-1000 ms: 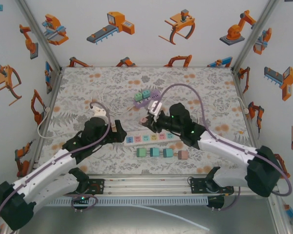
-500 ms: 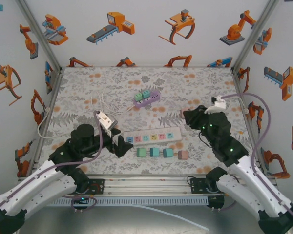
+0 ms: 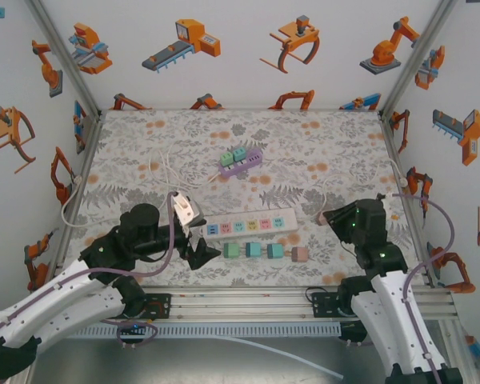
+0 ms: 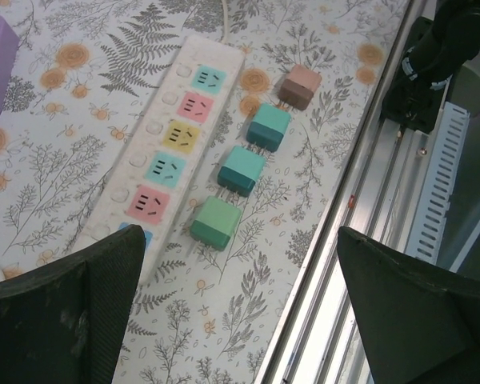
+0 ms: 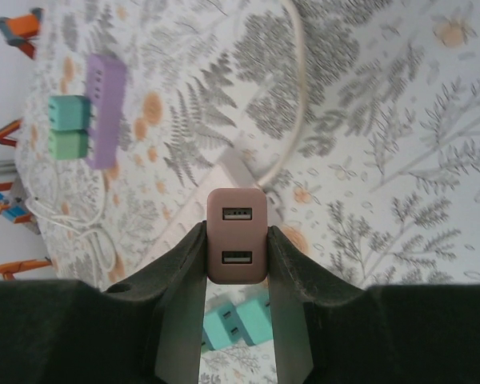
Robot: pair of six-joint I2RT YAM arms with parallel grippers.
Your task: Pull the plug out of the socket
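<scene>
From above, the white power strip (image 3: 252, 222) lies across the middle of the worktop (image 3: 144, 152), with four loose plugs (image 3: 254, 250) in a row just in front of it. The left tool (image 3: 198, 237) stands wide just beside the strip's left end. The right tool (image 3: 326, 216) sits off the strip's right end, too dark and small from here to tell what it grips. A purple strip (image 3: 242, 162) lies further back. From the left wrist, the white strip runs slantwise and its nearest socket is half hidden behind one dark finger (image 4: 64, 312). The fingers are far apart at the bottom corners, and the purple strip is cut off at the left edge. From the right wrist, the fingers (image 5: 188, 272) are clamped on a dusty-pink USB charger plug (image 5: 237, 236), its two ports facing the camera and its prongs hidden. It covers most of the white strip's end, and the white cable (image 5: 294, 120) curves away behind it.
</scene>
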